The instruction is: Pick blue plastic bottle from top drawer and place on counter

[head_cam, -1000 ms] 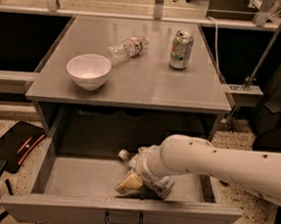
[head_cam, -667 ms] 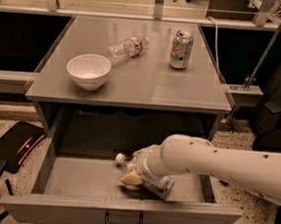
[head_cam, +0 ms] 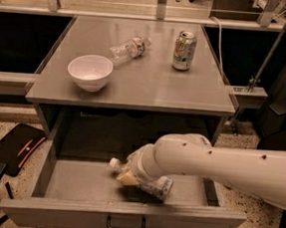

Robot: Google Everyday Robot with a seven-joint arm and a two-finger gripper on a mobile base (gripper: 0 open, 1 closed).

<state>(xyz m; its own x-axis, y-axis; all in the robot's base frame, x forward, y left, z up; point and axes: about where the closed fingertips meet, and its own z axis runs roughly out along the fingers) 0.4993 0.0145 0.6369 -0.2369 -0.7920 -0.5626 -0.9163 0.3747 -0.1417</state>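
The top drawer (head_cam: 76, 186) is pulled open below the counter (head_cam: 145, 84). The blue plastic bottle (head_cam: 157, 186) lies on its side in the drawer's front middle, with its white cap pointing left. My white arm reaches in from the right. My gripper (head_cam: 127, 177) is down in the drawer, with its yellowish fingers closed around the bottle's neck end. The arm's wrist hides the middle of the bottle.
On the counter stand a white bowl (head_cam: 90, 71) at the left and a soda can (head_cam: 184, 50) at the back right, with a clear crinkled bottle (head_cam: 129, 49) lying between them. The drawer's black handle (head_cam: 125, 225) faces the front. A black object (head_cam: 17, 147) sits on the floor at the left.
The gripper has risen slightly and shifted left. The bottle has moved with it, its cap end sliding left.
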